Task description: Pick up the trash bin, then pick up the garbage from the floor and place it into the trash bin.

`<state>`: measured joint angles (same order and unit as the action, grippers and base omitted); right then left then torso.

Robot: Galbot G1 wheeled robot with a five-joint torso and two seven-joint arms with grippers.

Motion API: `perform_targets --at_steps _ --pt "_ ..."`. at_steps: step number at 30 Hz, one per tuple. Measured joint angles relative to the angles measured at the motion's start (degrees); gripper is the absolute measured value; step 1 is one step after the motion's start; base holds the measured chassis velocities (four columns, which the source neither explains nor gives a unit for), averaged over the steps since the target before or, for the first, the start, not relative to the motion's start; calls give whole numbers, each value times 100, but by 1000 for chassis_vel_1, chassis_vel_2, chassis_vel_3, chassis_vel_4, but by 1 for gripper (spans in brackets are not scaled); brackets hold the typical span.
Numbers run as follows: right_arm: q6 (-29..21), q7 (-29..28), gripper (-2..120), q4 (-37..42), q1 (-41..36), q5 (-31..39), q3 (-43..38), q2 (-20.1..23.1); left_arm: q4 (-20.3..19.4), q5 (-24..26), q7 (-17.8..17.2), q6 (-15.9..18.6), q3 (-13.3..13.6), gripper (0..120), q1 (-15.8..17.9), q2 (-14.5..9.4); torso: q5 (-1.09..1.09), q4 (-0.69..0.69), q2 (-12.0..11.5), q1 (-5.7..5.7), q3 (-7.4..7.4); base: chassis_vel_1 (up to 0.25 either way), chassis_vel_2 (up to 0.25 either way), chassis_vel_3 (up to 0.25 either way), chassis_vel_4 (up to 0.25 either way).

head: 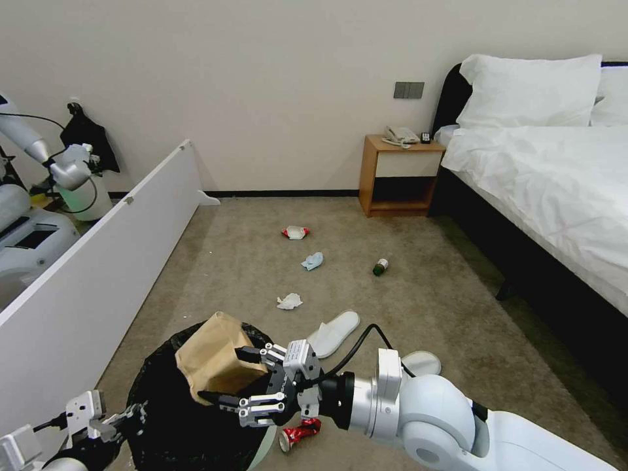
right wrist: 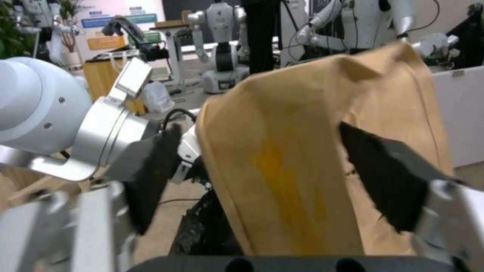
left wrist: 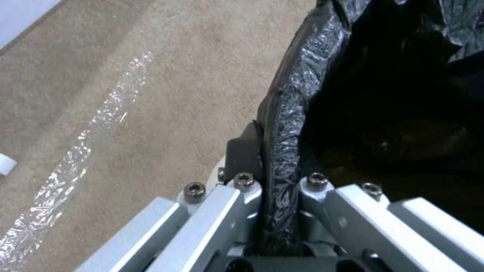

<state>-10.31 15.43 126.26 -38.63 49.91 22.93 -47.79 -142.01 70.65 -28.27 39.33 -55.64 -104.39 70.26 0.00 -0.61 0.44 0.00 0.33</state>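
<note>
One grip holds now: my left gripper point(left wrist: 280, 189) pinches the lined trash bin point(head: 163, 418) by its crinkly rim, while my right gripper point(head: 229, 376) is letting go of the light, crushable brown paper carton point(head: 212, 356) over the bin's mouth.

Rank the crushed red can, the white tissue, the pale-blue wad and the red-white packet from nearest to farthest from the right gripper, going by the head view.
1. Crushed red can: on the carpet just under the right gripper, beside the bin.
2. White tissue: mid-floor, ahead of the gripper.
3. Pale-blue wad: farther on, slightly right of the tissue.
4. Red-white packet: farthest, toward the back wall.
</note>
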Motion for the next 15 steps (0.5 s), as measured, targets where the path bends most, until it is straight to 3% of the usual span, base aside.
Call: perform_targets --at_steps 3,15 --pt "44 22 98 -5 -36 -51 -4 7 3 -34 20 1 1 2 20 1 0 0 0 0 0 0 0 0 0" --pt "42 37 100 9 -73 -106 -4 80 7 -59 42 -2 -2 2 49 9 0 -1 0 0 0 0 0 0 0"
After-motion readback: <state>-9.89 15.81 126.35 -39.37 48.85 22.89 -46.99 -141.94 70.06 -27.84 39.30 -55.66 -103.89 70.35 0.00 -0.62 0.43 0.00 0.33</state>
